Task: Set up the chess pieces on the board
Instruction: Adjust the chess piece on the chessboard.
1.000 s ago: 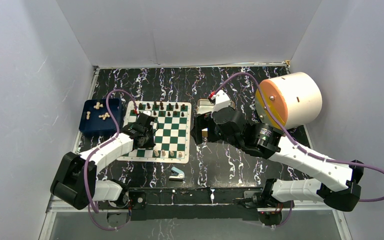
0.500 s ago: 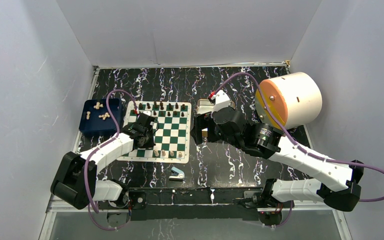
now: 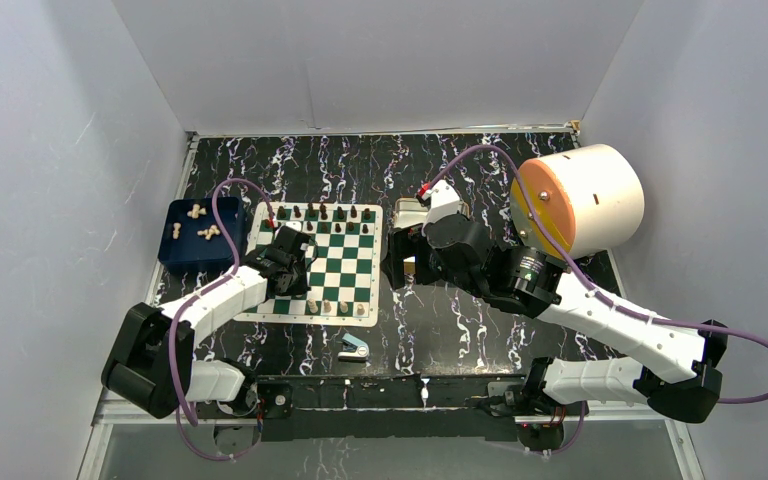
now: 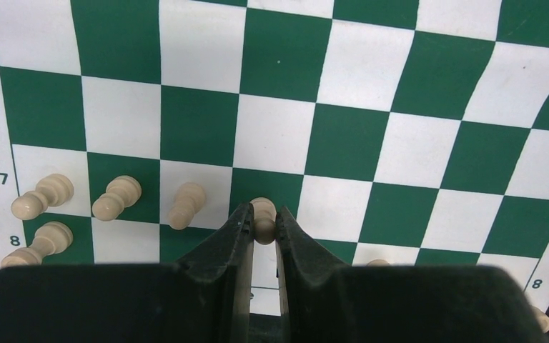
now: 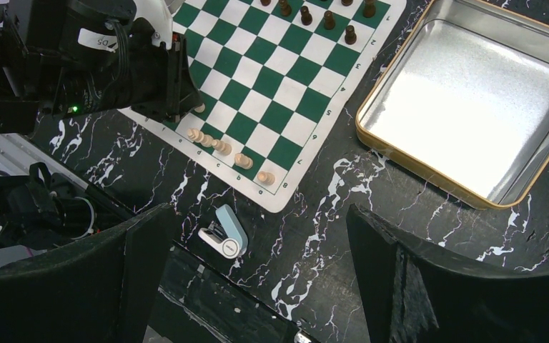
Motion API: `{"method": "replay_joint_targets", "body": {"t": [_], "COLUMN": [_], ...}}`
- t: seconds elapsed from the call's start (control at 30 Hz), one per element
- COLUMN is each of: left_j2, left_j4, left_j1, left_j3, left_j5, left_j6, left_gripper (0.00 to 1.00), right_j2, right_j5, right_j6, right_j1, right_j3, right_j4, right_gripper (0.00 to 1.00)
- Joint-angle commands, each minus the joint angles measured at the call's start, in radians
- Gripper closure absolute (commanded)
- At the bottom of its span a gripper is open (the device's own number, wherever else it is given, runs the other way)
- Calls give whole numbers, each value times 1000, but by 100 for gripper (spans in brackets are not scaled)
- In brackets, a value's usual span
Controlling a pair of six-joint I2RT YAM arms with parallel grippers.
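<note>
The green and white board (image 3: 335, 262) lies left of centre. Dark brown chess pieces (image 3: 322, 213) stand along its far rows and pale ones (image 3: 335, 308) along its near edge. My left gripper (image 4: 262, 213) is shut on a pale pawn (image 4: 263, 223), low over the board's near-left squares (image 4: 400, 86). Three pale pawns (image 4: 116, 197) lean in a row just left of it. In the top view that gripper (image 3: 295, 262) covers the held pawn. My right gripper (image 5: 259, 214) hangs open and empty above the bare table right of the board (image 5: 271, 78).
A dark blue tray (image 3: 175, 255) left of the board holds several pale pieces (image 3: 207, 232). An empty silver tin (image 5: 472, 100) lies right of the board. A blue-and-white stapler (image 5: 225, 232) rests near the board's front edge. A white cylinder with an orange face (image 3: 580, 198) stands far right.
The left gripper has stayed in place over the board. The right arm has not moved.
</note>
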Motion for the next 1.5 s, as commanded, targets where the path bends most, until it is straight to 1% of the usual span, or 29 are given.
{"method": "replay_joint_targets", "body": {"t": [0.0,0.4,0.9,1.33,1.4,1.47], "left_j2": [10,17,-25,-11,-9,-7], "left_j4": [16,34,29,38,37,38], "left_j1": [-5,-5,-5,-5,-5,-5], "left_j3": [10,6,14,13,12,11], "left_j5": [-24,-10,9,-12,-14,-14], "left_j6": [-2,-3,-2,8,8,6], "left_gripper": [90,89,89,89,88,85], "right_j2": [-18,-17,-8,-10,-11,-12], "right_j5": [7,0,-8,-11,-10,-9], "right_j6": [7,13,19,22,22,22], "right_j1": [-4,-4,-4,-4,-5,-4], "right_j3": [-1,-3,-11,-9,-9,-9], "right_j4": [50,53,56,53,53,53], "right_gripper": [1,1,1,1,1,1]}}
